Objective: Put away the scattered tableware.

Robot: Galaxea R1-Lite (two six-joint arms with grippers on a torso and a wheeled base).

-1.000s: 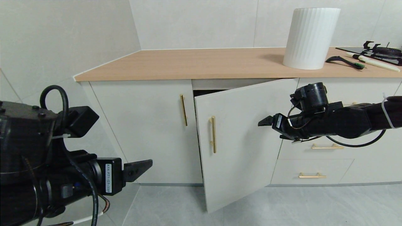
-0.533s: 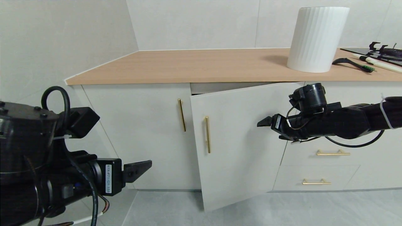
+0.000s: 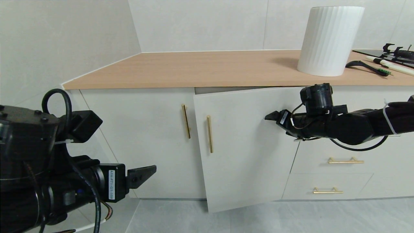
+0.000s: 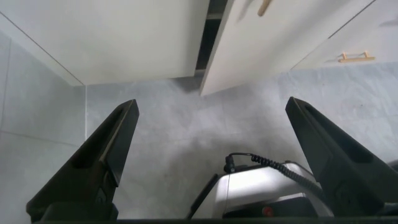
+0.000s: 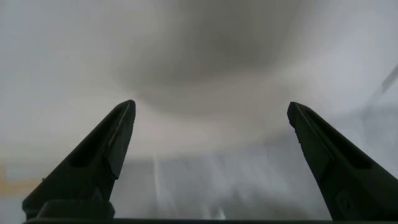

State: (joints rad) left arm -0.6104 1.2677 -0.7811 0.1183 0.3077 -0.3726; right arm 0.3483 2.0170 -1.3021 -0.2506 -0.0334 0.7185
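right gripper point(image 3: 272, 116) has its fingers spread wide, tips at the face of the cabinet door point(image 3: 249, 152); whether they touch cannot be told, and in the right wrist view the surface past the fingers point(image 5: 99, 155) is a pale blur. left gripper point(image 3: 145, 173), also spread, hangs low near the left-hand door point(image 3: 139, 139), over bare grey floor point(image 4: 186, 124). the cabinet door stands slightly ajar, its gold handle point(image 3: 210, 134) edge swung out, leaving a thin dark gap point(image 4: 211, 31) beside the neighbouring door. two drawers point(image 3: 326, 155) sit just right of it. the tableware lies on the wooden countertop point(image 3: 194, 68) at far right, beside a white ribbed container point(image 3: 330, 40): a black utensil point(image 3: 367, 67) with a green end and a long cream one point(image 3: 389, 64), partly cut off at the edge, kinds unclear.
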